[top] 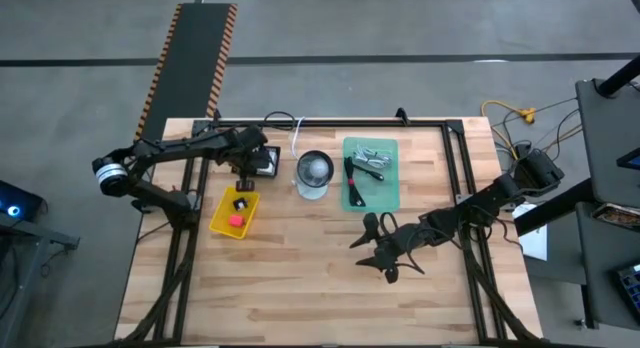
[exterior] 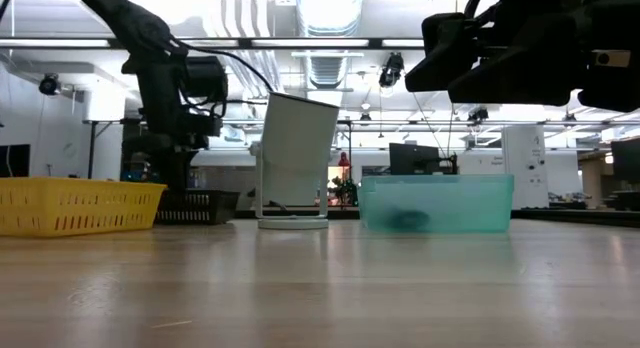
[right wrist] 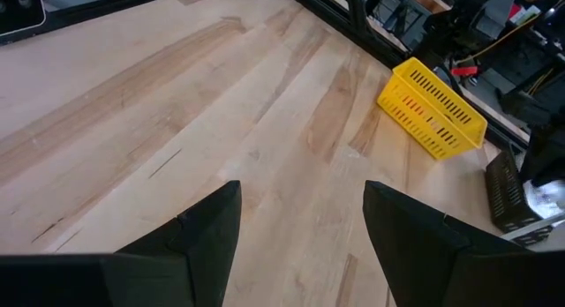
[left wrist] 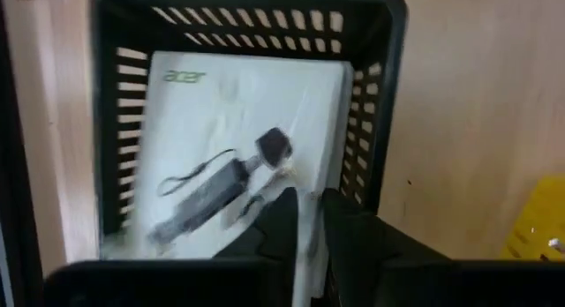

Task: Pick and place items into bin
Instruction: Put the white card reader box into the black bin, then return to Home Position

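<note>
Wooden desk (top: 300, 278) in the high view carried a yellow bin (top: 235, 212) holding a pink-red lump (top: 235, 220) and tiny black cube (top: 239, 202); left hand (top: 262, 160) hung over a black basket (top: 266, 168). Low view: white lamp (exterior: 294, 160), teal tray (exterior: 436, 202). Left wrist: fingers (left wrist: 281, 220) nearly together above a white card (left wrist: 238, 122). Right wrist: right hand (right wrist: 302, 226) spread apart, empty.

Industrial lab: ceiling ducts (exterior: 325, 8), workbenches.

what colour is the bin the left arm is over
Black bin, slatted walls; the left wrist view shows it best.
</note>
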### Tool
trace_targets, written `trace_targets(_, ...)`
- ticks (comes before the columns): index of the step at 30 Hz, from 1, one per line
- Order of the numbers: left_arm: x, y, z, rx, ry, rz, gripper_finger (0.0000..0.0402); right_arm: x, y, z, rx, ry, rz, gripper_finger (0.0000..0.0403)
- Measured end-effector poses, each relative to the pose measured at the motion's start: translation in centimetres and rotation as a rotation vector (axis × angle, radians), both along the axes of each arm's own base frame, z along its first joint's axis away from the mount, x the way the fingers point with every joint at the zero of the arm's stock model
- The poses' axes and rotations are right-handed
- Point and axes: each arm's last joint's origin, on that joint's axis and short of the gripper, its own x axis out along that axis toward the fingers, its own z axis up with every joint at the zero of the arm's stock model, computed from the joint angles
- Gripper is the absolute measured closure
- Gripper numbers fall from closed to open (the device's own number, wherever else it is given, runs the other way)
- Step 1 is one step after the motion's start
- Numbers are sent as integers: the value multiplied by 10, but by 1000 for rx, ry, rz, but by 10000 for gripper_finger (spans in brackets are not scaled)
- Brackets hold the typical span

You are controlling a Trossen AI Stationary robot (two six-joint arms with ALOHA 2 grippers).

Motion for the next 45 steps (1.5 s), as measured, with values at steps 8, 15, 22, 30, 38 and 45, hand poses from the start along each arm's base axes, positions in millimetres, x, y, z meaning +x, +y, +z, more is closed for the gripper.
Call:
trace_targets(8, 4, 2, 11, 5, -56, 31, 287, 0, 0, 0, 0, -1, 0, 179)
trace_targets(15, 6, -8, 35, -146, -388, -101, 292, 0, 0, 0, 0, -1, 0, 179)
trace_targets(22, -1, -27, 63, -238, -678, -88, 327, 0, 0, 0, 0, 0, 0, 179)
trace_targets(30, -16, -69, 46, -173, -946, -203, 390, 0, 0, 0, -2, 5, 0, 179)
trace_targets(38, -42, -106, 20, -71, -1142, -187, 401, 0, 0, -1, -4, 8, 0, 179)
trace_targets(45, -58, -128, 10, -64, -1208, -239, 401, 0, 0, -1, 0, 9, -2, 179)
